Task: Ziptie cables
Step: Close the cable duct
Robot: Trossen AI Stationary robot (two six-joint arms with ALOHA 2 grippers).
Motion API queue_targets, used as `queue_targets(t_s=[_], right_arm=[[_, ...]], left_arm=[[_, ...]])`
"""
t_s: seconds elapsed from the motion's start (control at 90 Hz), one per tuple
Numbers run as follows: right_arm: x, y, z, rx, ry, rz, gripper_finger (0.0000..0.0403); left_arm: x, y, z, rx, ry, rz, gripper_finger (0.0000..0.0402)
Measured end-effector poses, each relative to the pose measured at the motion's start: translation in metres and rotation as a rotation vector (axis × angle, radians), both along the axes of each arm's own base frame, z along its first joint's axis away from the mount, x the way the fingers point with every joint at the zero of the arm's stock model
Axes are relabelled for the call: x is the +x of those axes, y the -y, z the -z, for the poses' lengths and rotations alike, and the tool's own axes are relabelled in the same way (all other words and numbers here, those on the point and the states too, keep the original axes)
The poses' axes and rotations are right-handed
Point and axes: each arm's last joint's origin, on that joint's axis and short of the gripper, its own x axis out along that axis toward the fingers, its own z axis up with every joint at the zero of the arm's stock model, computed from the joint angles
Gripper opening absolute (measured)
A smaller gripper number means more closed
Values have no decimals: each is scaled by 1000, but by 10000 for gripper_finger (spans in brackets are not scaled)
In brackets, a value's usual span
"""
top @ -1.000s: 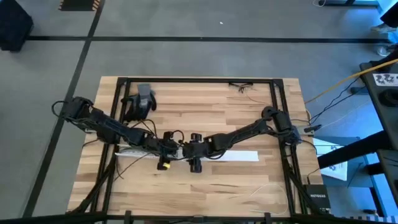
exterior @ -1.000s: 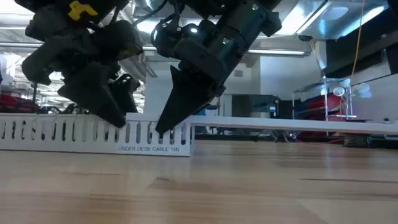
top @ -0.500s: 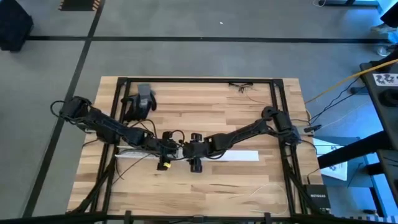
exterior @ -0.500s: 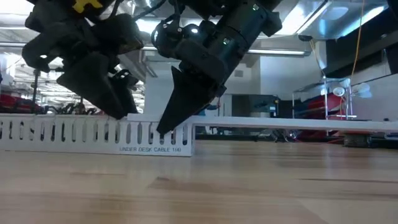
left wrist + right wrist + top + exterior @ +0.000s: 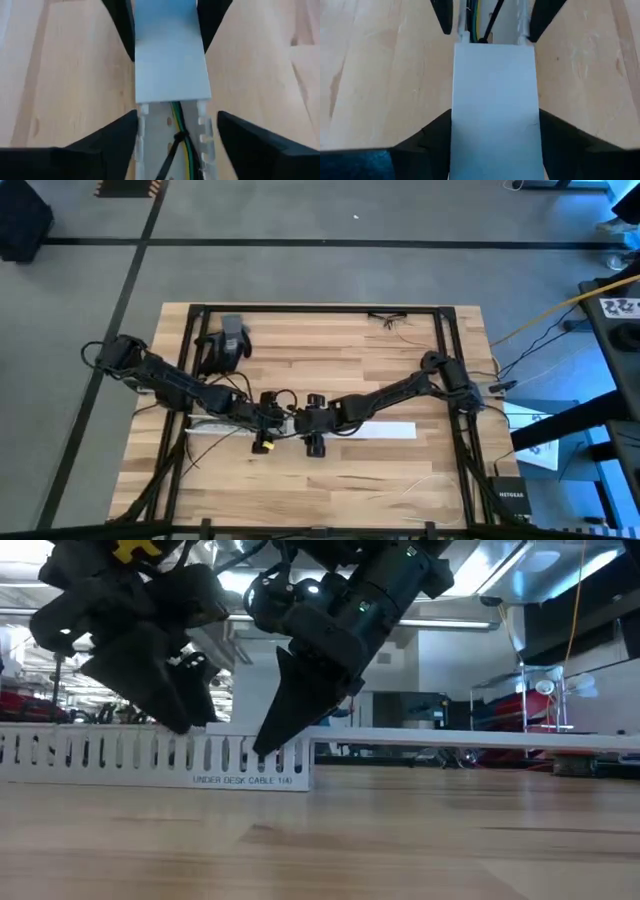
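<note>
A white slotted duct (image 5: 215, 426) lies lengthwise on the table, and a smooth white cover (image 5: 380, 430) lies over its right stretch. The cables (image 5: 176, 125), green, yellow and black, run inside the duct's open part, with a black tie across them. They also show just past the cover's end (image 5: 476, 20). My left gripper (image 5: 177, 114) hangs open over the duct beside the cover's end, one finger on each side. My right gripper (image 5: 495, 111) faces it, astride the cover. In the low view my left gripper (image 5: 185, 725) is above the duct's wall and my right gripper (image 5: 265, 745) is down at it. My right gripper has the cover near its left end, one finger against each long edge (image 5: 455, 120). The fingers slant down from the table's right and lie across the cover. The cover lies flat on the duct.
A dark glove-like thing (image 5: 225, 345) lies at the far left of the table. Thin loose wires (image 5: 390, 318) lie by the far edge. The black frame rails (image 5: 445, 350) run along the table's sides. Bare wood is open on the near side.
My left gripper has risen a little off the duct and shifted slightly toward the table's left edge, its fingers still apart. The duct, the cover and my right gripper have kept still.
</note>
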Motion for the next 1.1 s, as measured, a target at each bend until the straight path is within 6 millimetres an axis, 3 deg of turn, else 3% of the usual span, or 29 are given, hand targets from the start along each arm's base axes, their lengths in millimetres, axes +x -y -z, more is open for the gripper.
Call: queue_targets(t_s=[0.133, 0.244, 0.456, 0.711, 0.9, 1.1], right_arm=[[0, 0, 0, 0, 2, 0, 229], [0, 0, 0, 0, 1, 0, 229], [0, 0, 0, -2, -1, -3, 229], [0, 0, 0, -7, -1, -12, 229], [0, 0, 0, -10, -2, -15, 229], [0, 0, 0, -19, 1, -28, 229]], left_arm=[[4, 5, -11, 22, -17, 32, 364], [3, 8, -19, 38, -78, 41, 393], [-11, 13, -16, 30, -238, -28, 399], [-15, 16, -14, 43, -265, -19, 399], [-25, 10, -11, 183, -134, -102, 399], [-49, 13, -6, 29, 123, -122, 399]])
